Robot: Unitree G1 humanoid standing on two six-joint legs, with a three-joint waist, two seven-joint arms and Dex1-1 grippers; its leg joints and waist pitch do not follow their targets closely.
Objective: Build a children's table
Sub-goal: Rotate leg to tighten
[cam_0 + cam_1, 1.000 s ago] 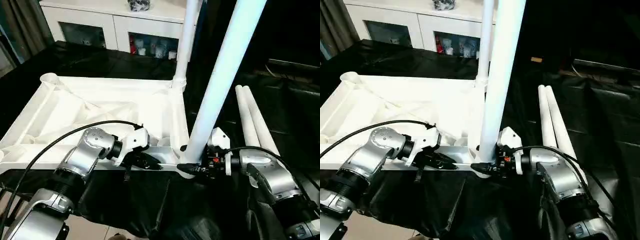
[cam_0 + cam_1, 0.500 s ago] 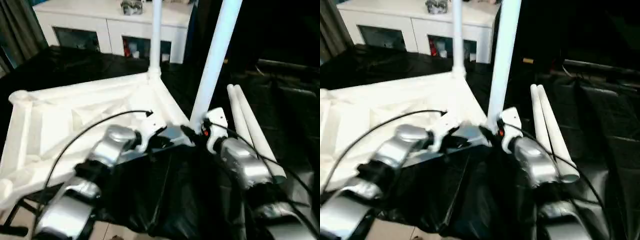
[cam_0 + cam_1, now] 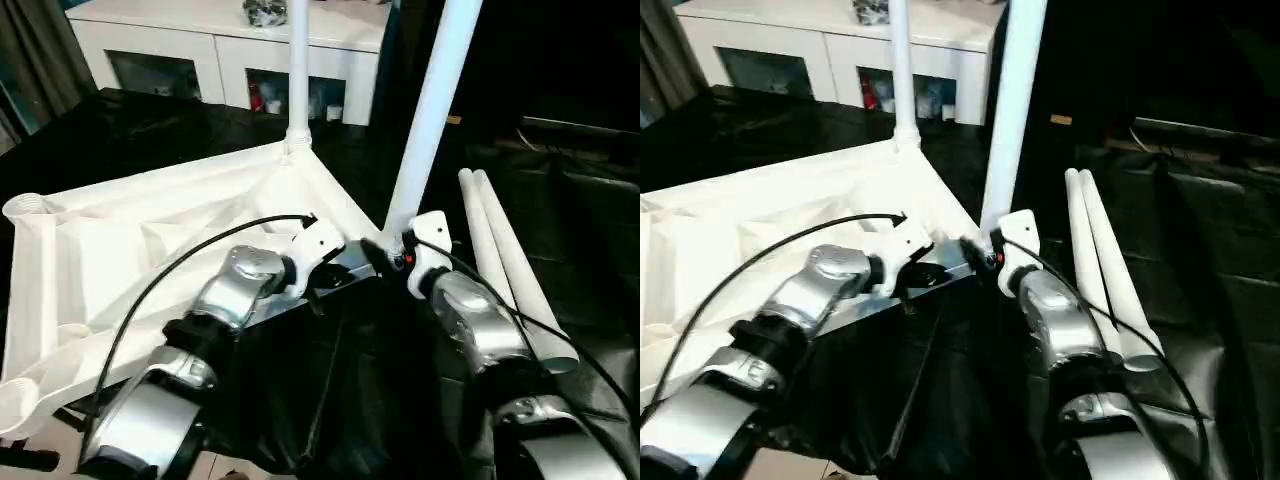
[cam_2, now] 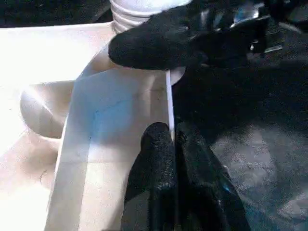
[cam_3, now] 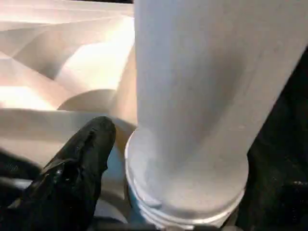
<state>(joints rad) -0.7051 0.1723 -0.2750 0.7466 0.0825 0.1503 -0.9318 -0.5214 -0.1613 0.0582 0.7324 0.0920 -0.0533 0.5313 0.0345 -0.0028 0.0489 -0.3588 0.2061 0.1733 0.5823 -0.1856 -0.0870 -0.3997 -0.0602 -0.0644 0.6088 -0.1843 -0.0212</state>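
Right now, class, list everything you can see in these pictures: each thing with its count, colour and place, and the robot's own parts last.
tabletop: one, white, lying ribbed side up on the black cloth.
fitted legs: two, white, standing upright in corner sockets, the far leg and the near leg.
loose legs: two, white, lying side by side on the cloth, right of the tabletop.
black cloth: one, covering the work surface.
cabinet: one, white with glass doors, at the back; small items sit inside and on top.
left gripper: one, black fingers pinched on the tabletop's near edge.
right gripper: one, black, at the foot of the near leg.
forearms: two, silver, low in the head view.
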